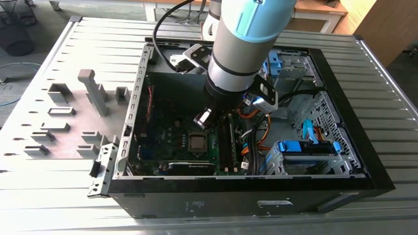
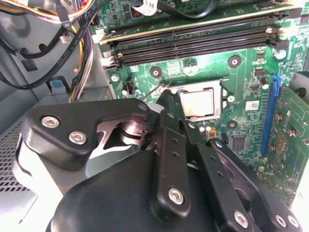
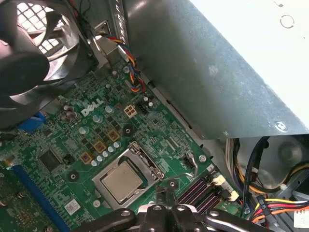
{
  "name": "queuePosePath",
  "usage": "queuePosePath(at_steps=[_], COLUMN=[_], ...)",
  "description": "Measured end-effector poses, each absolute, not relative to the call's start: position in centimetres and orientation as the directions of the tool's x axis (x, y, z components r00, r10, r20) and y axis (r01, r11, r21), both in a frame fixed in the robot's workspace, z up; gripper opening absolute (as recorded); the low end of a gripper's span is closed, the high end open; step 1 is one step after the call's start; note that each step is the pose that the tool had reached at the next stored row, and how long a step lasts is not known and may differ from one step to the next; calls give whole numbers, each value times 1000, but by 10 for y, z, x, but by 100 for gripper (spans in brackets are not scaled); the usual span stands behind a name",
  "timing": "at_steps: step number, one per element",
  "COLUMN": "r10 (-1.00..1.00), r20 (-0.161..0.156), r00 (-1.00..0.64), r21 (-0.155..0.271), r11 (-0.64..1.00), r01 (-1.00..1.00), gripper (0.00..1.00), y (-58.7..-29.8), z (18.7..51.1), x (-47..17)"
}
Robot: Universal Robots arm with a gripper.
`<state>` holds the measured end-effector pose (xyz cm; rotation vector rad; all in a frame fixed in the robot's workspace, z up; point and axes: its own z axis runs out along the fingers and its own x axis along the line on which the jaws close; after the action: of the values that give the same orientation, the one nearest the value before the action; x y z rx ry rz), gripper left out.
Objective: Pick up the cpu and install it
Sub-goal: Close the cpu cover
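The cpu is a small square chip with a silvery top, lying flat in the socket on the green motherboard. The second wrist view also has the cpu, framed by the socket's metal edge. In the exterior view the socket sits low in the open computer case. My gripper hangs inside the case just above and beside the socket. Its black fingers meet at the tips, shut, with nothing between them. In the first wrist view the fingertips stand close to one corner of the cpu.
Black memory slots run beside the socket. A case fan, the grey power supply box and bundles of coloured cables crowd around. Grey holder blocks stand on the slatted table at the exterior view's left.
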<state>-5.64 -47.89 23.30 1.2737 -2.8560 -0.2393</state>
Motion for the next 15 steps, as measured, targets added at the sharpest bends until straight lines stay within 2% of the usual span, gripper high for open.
queuePosePath(at_steps=[15], r10=[-740], r20=[-58], r00=[-670], r21=[142], r11=[658], r01=[-739], gripper=[11], y=[-475], z=[230], x=[-56])
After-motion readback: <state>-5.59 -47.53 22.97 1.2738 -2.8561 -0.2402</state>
